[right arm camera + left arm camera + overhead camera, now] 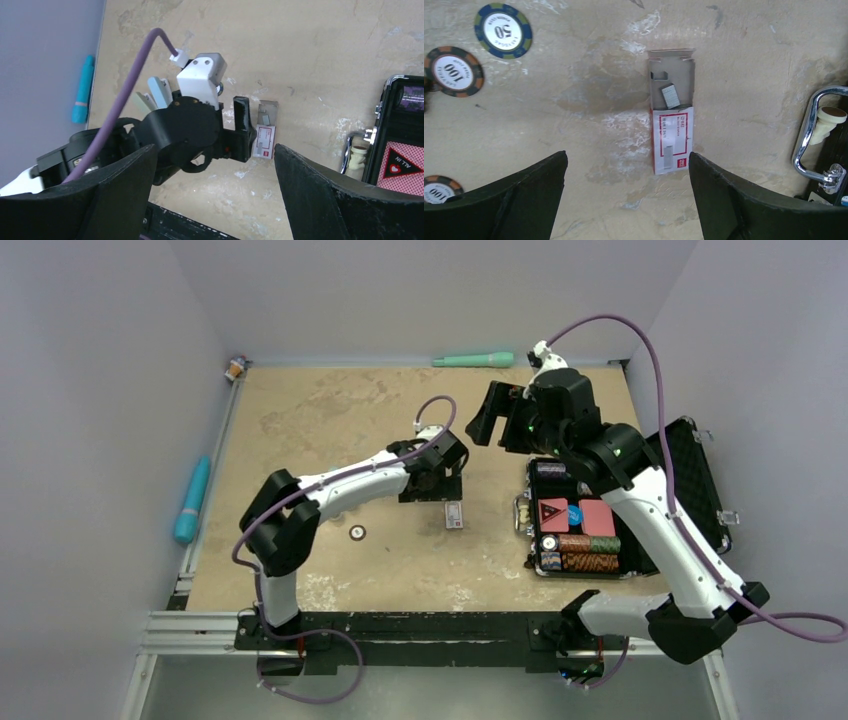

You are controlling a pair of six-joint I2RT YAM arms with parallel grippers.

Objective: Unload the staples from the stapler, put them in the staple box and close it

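While the left claw [626, 162] hangs low over the worktop [749, 65], its two fingers spread with nothing between them, the staples [669, 96] lie just ahead of it. They are a short silvery strip in the slid-out tray of a small red-and-white staple box [672, 145]. From where I stand that tray looks like the drop-off spot, so I'd judge the strip is already out of the stapler and lying where it belongs. The right claw [216, 150] is lifted well above, fingers wide and empty, seemingly parked clear so the left arm has room. Two pale pastel shapes [159, 92] poke out behind the left wrist. They may be the small staplers, though I cannot be sure. Poker chips [503, 31] lie off to one side, and the open chip case [695, 475] sits to the right, apart from the box.
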